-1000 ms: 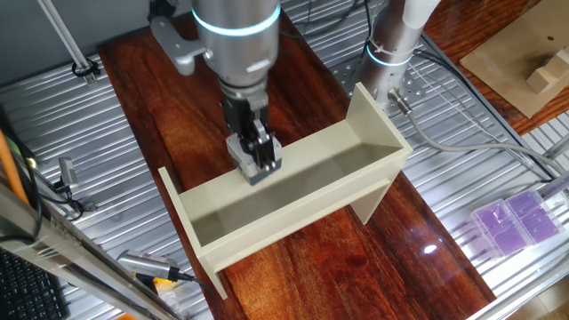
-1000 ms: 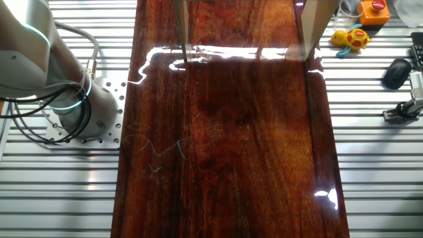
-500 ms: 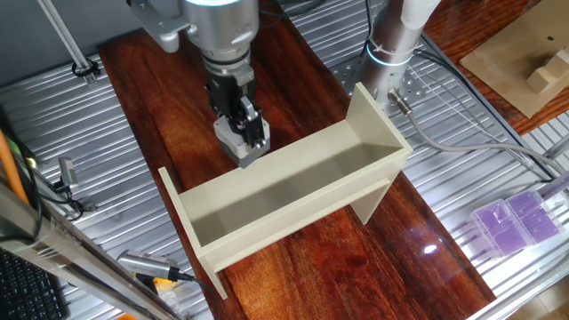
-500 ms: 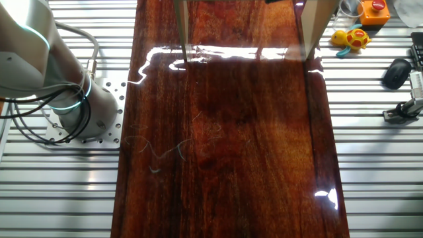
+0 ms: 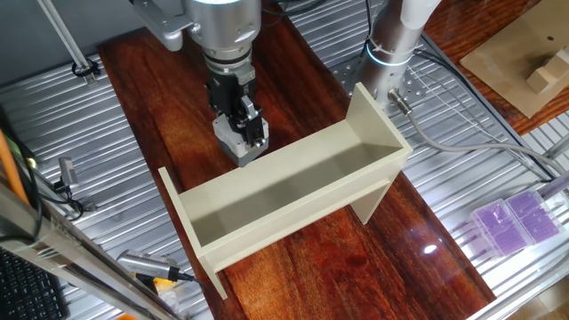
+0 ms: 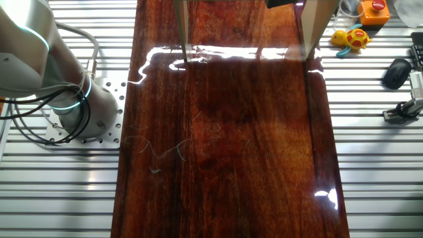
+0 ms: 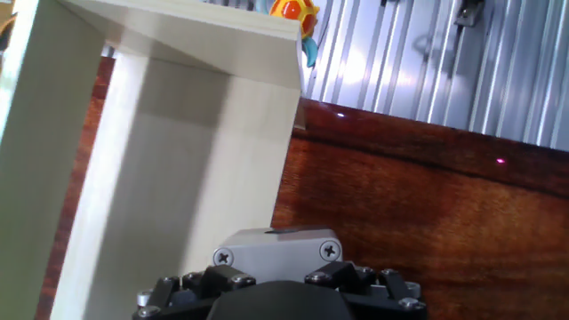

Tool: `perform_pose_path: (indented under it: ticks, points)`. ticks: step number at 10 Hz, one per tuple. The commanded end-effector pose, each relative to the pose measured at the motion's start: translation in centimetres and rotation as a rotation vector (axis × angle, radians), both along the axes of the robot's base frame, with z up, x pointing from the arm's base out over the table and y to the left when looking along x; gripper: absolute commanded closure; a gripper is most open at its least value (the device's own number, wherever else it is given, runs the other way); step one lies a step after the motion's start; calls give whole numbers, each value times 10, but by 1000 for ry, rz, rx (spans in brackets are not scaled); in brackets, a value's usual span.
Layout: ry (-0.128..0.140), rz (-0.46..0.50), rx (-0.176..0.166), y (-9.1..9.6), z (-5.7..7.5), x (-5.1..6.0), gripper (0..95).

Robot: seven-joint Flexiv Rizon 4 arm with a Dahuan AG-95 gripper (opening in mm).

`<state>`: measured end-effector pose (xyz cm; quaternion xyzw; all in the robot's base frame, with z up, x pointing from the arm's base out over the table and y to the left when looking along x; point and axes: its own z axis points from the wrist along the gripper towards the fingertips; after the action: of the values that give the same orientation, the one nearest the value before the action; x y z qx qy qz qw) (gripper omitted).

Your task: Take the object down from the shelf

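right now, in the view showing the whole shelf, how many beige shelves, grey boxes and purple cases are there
beige shelf: 1
grey box: 1
purple cases: 2
total: 4

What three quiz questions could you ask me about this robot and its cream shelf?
1. True or false: the small grey box lies inside the long cream trough-shaped shelf.
2. What holds the box? A) the two-finger gripper B) a purple plastic case C) nothing
3. Fill in: the glossy wooden table under the shelf is dark reddish-______.

Key: 1 false, it is outside, beside the shelf; 2 A; 3 brown.
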<state>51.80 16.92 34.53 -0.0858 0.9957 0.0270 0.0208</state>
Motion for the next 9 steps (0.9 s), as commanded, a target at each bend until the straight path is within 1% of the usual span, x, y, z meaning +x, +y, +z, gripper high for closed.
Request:
perform_pose_path:
  ticks: [1,2,4,5,6,7,9]
  points:
    - [-8,13,14,-20,-8,3,950]
    - [-15,69,31,-43,-15,9,950]
    - [-21,138,30,-70,-25,15,950]
    - [-28,164,31,-75,-31,14,950]
    - [-16,169,28,-75,-31,14,950]
    - [-14,168,28,-75,-31,14,950]
    - [-3,80,8,-75,-31,14,950]
